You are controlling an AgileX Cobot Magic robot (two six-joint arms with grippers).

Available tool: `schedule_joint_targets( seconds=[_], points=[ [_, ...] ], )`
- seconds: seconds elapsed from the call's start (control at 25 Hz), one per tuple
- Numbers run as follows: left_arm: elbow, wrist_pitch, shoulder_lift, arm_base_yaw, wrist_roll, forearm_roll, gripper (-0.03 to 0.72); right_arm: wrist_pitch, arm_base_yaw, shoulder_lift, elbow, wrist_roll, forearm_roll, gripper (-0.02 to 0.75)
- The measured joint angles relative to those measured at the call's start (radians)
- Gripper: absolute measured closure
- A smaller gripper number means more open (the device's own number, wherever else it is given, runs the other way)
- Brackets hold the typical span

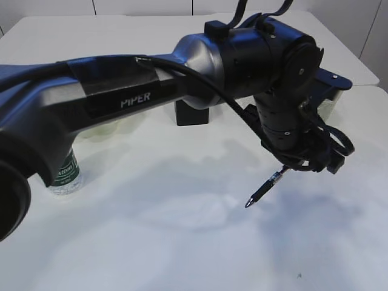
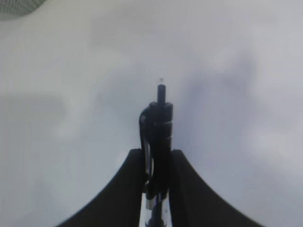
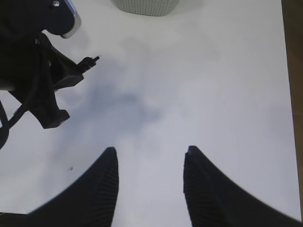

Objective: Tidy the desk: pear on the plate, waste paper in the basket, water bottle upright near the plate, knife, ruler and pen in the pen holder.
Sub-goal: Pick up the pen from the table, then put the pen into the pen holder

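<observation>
My left gripper (image 2: 156, 152) is shut on a black pen (image 2: 161, 118), which juts out past the fingertips above the white desk (image 2: 71, 142). From outside, the left arm reaches across to the right and the pen (image 1: 264, 188) slants down, tip clear of the tabletop. The black pen holder (image 1: 193, 113) stands behind the arm. The water bottle (image 1: 65, 173) stands upright at the left. My right gripper (image 3: 150, 153) hangs open over bare desk with nothing between its fingers. The basket (image 3: 144, 5) shows at the top edge. Pear, plate, waste paper, knife and ruler are hidden or out of view.
The left arm's long silver and black body (image 1: 121, 97) crosses the scene and hides much of the far desk. In the right wrist view the left gripper with the pen (image 3: 90, 60) sits at the upper left. The desk's edge (image 3: 284, 94) runs along the right.
</observation>
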Motion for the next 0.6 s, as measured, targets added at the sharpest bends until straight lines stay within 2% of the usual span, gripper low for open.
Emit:
schedule_joint_targets(
  seconds=[0.6],
  points=[
    [-0.005, -0.272, 0.0, 0.036, 0.0, 0.01, 0.6, 0.0, 0.0, 0.0, 0.0, -0.001, -0.002, 0.37]
  ],
)
